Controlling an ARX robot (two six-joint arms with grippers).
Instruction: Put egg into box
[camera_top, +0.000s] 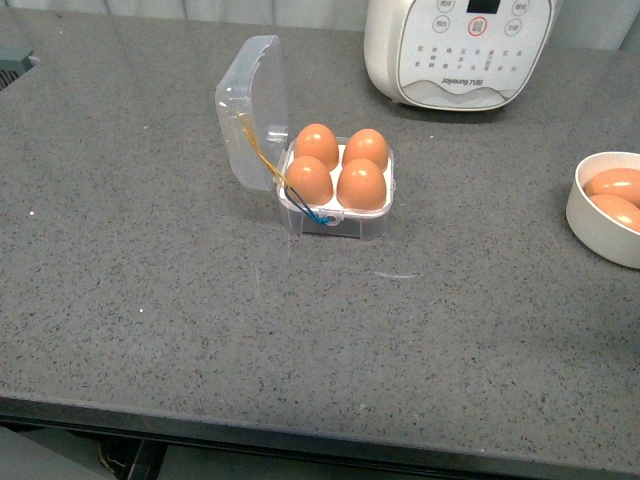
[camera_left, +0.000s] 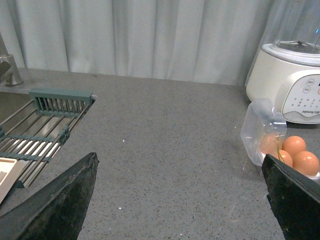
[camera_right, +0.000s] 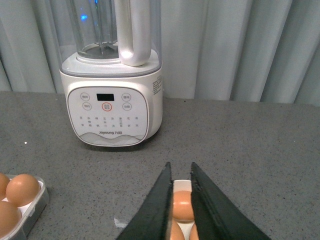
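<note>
The clear box stands mid-table with its hinged lid open to the left. Several brown eggs fill its slots. Neither arm shows in the front view. In the left wrist view my left gripper is open over bare countertop, and the box lid and eggs lie just beyond one finger. My right gripper is shut with nothing held. Through its thin gap I see an egg down in the white bowl. The box's corner shows at the side.
A white bowl with eggs sits at the right edge of the table. A white blender base stands at the back. A sink with a green drying rack lies beyond the left arm. The table's front edge runs near me.
</note>
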